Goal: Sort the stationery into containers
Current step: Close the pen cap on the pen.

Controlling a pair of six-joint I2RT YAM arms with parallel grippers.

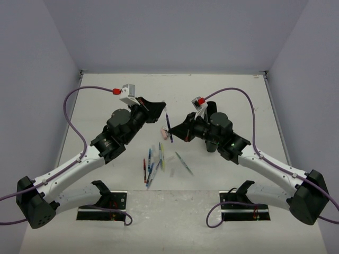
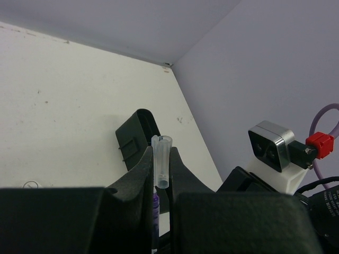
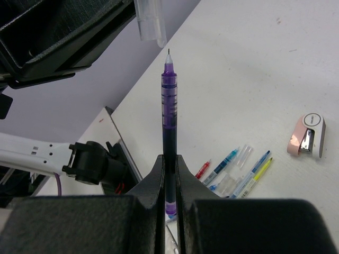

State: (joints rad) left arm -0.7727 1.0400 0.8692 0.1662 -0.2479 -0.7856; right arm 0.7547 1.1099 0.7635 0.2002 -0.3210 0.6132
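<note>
Within left tool's (image 2: 161,152) grip, clear cap (image 2: 162,165) half-hidden

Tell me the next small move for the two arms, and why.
Probably nudge the purple pen sideways until its bare tip lines up with the clear cap, then push it in. The right gripper is shut on the pen; the left gripper pinches the cap, whose end sits just beside and beyond the tip in the right wrist view, not over it.
</note>
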